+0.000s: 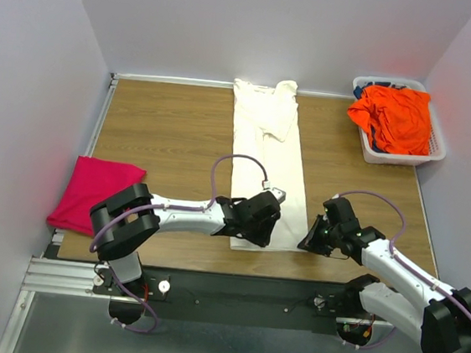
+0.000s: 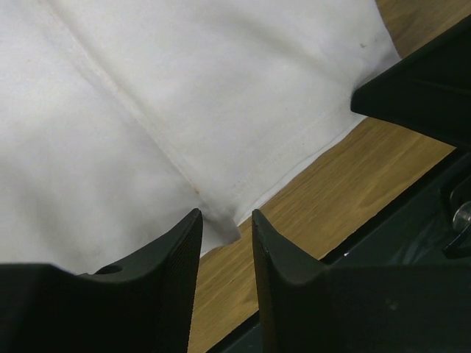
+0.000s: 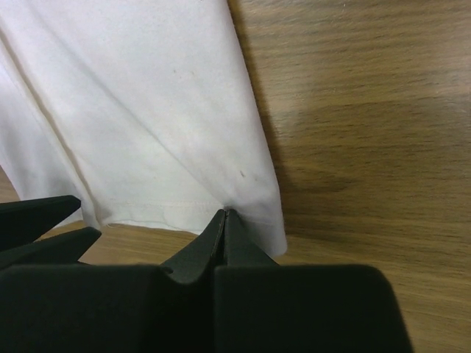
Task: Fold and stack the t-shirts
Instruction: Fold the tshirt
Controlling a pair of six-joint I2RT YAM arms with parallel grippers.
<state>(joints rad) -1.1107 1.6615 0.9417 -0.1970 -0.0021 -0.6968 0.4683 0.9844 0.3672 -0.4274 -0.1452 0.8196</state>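
the cream-white t-shirt (image 1: 267, 159) is laid as a long folded strip down the middle of the surface (image 1: 165, 127). its near right hem corner is pinched by the right claw (image 3: 224, 215), whose fingers are pressed together on the cloth. the left claw (image 2: 227, 217) is held slightly spread, with the near hem edge at its fingertips.

Brown wood-grain table (image 1: 165, 127) boxed in by pale grey walls (image 1: 27, 79) on the left, back and right, with a white plastic lattice basket (image 1: 398, 157) in its far right corner and a silver aluminium rail frame (image 1: 65, 275) along its near edge.
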